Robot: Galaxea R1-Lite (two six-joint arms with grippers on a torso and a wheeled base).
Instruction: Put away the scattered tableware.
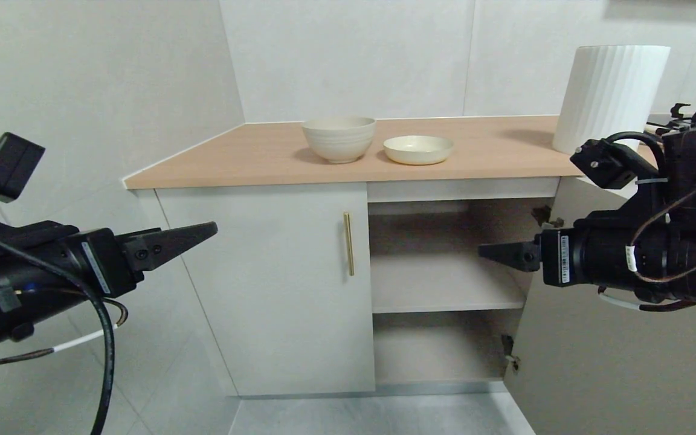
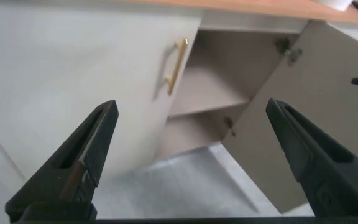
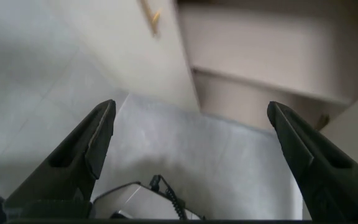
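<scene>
We judge nothing stored yet: bowl (image 1: 339,139), shallow dish (image 1: 418,149) on the desk (image 1: 233,160), cabinet (image 1: 444,284) open; left gripper (image 1: 206,231), right gripper (image 1: 488,249) open, empty.

1. The cabinet's right bay (image 1: 444,232) is standing open at the front, with a shelf (image 1: 444,284) splitting it.
2. The closed left door (image 1: 275,284) is blocking the other half.
3. The swung-out door (image 1: 596,374) is walling off the right flank.
4. A bowl (image 1: 339,139) and plate (image 1: 417,149) are sitting side by side on the countertop (image 1: 233,163), with a ribbed white vessel (image 1: 611,96) standing well apart.

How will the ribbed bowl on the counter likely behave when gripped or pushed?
The ribbed bowl looks rigid and ceramic-like, so probably breakable if dropped. Its narrow base under tall sides suggests a high push might tip it.
</scene>
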